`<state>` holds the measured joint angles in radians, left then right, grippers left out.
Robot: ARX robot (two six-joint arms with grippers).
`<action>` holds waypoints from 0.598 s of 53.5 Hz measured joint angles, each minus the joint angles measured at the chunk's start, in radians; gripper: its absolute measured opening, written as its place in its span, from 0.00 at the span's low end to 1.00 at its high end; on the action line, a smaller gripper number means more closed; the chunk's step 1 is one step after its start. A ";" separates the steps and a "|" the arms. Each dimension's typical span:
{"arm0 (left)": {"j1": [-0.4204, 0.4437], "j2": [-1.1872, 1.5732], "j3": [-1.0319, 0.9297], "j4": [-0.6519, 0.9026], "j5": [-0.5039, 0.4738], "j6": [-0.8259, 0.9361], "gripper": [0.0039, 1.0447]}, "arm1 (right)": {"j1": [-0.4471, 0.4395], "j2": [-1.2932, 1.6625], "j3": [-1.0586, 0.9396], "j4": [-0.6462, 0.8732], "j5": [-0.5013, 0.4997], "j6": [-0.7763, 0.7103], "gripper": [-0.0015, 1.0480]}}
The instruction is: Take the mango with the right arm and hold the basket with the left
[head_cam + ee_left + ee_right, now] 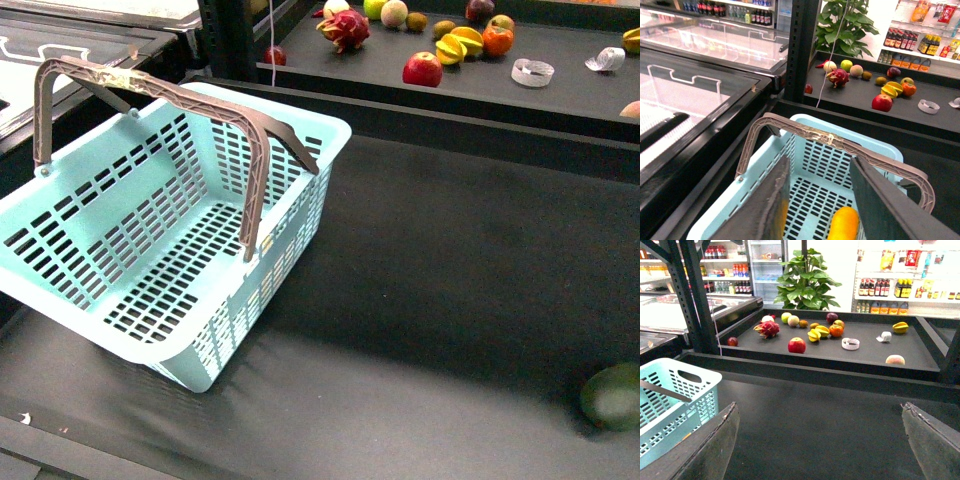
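Turquoise basket [150,270]: it sits on the black counter [440,300] toward the left side of the front view, turned corner-on. Its slotted walls are whole.
Handles: both grey-brown handles are raised and meet above the middle of the basket. The taped handle [120,80] has tape along its top bar.
Mango [842,225]: a yellow-orange oval, seen in the left wrist view low inside the basket between the two fingers. I cannot tell whether it rests on the floor.
Left gripper [820,165]: it hangs over the open basket with its jaws partly open. The dark fingers [765,210] touch neither the mango nor the handles, and nothing is gripped.
Right gripper [819,410]: its jaws are spread wide over bare counter, with nothing between the fingers [710,450]. The basket's corner shows off to one side.
Green fruit [612,397]: dark and round, it lies alone on the counter at the front view's lower right, well apart from the basket.
Back shelf [560,95]: it holds loose fruit, among them a red apple [422,68] and a dragon fruit [345,28].
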<state>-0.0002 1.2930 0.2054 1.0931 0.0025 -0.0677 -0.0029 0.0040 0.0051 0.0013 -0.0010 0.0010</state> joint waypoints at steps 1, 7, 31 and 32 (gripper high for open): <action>0.000 -0.003 -0.013 0.006 0.000 0.010 0.31 | 0.000 0.000 0.000 0.000 0.000 0.000 0.92; 0.000 -0.088 -0.080 -0.035 -0.002 0.041 0.07 | 0.000 0.000 0.000 0.000 0.000 0.000 0.92; 0.000 -0.475 -0.180 -0.314 -0.002 0.057 0.04 | 0.000 0.000 0.000 0.000 0.000 0.000 0.92; 0.000 -0.491 -0.182 -0.327 -0.002 0.057 0.04 | 0.000 0.000 0.000 0.000 0.000 0.000 0.92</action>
<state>-0.0002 0.8024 0.0235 0.7662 0.0002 -0.0105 -0.0029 0.0040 0.0051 0.0013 -0.0013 0.0010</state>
